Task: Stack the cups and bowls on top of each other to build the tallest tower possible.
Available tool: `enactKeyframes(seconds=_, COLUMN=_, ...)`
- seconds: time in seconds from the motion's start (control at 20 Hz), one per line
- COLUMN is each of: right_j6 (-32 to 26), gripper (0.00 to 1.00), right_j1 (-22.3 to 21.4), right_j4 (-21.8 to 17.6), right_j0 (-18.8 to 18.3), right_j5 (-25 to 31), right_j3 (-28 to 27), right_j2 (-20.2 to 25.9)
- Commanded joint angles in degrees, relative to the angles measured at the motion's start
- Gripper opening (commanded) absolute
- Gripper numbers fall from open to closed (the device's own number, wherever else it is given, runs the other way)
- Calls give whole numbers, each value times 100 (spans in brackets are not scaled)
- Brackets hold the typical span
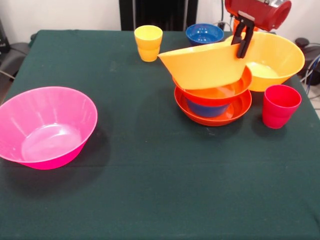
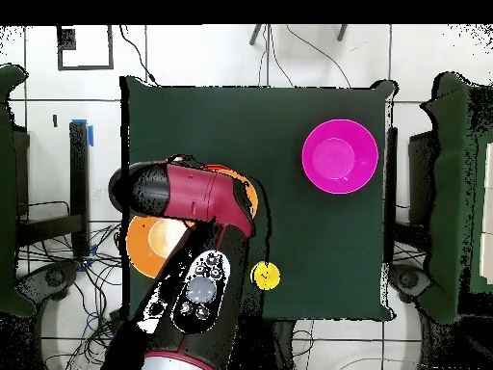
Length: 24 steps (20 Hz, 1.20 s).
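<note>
My gripper (image 1: 239, 48) is shut on the rim of a large orange-yellow bowl (image 1: 202, 66). It holds the bowl tilted on top of the tower (image 1: 214, 102). The tower is a shallow red-orange bowl (image 1: 235, 111) at the bottom, a small blue bowl (image 1: 206, 108) in it, and a second red-orange bowl (image 1: 220, 92) above. Another large orange-yellow bowl (image 1: 275, 60) stands just right of the tower. The red-pink cup (image 1: 280, 105) stands in front of it. The yellow cup (image 1: 148, 42) and a blue bowl (image 1: 204, 34) stand at the far side. The large pink bowl (image 1: 47, 127) sits alone at the left. The orange cup is hidden.
In the overhead view the arm (image 2: 197, 246) covers the tower and gripper. The pink bowl (image 2: 339, 156), the yellow cup (image 2: 266, 277) and part of an orange bowl (image 2: 149, 241) show there. The dark green table (image 1: 150, 190) has cables beyond its right edge.
</note>
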Motion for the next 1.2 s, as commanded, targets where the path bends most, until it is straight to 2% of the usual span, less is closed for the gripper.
enactKeyframes(seconds=0.05, right_j6=581, gripper=0, right_j1=206, right_j4=-199, right_j0=85, right_j5=870, right_j3=-234, right_j2=173)
enactKeyframes(seconds=0.2, right_j6=588, gripper=0, right_j1=229, right_j4=-204, right_j0=109, right_j5=973, right_j3=-259, right_j2=140)
enactKeyframes(seconds=0.25, right_j6=587, gripper=100, right_j1=237, right_j4=-200, right_j0=116, right_j5=991, right_j3=-266, right_j2=129)
enactKeyframes(seconds=0.55, right_j6=633, gripper=100, right_j1=258, right_j4=-186, right_j0=133, right_j5=1092, right_j3=-294, right_j2=90)
enactKeyframes(seconds=0.95, right_j6=635, gripper=100, right_j1=281, right_j4=-162, right_j0=162, right_j5=899, right_j3=-374, right_j2=105)
enactKeyframes(seconds=1.2, right_j6=481, gripper=100, right_j1=-12, right_j4=-154, right_j0=139, right_j5=912, right_j3=-317, right_j2=146)
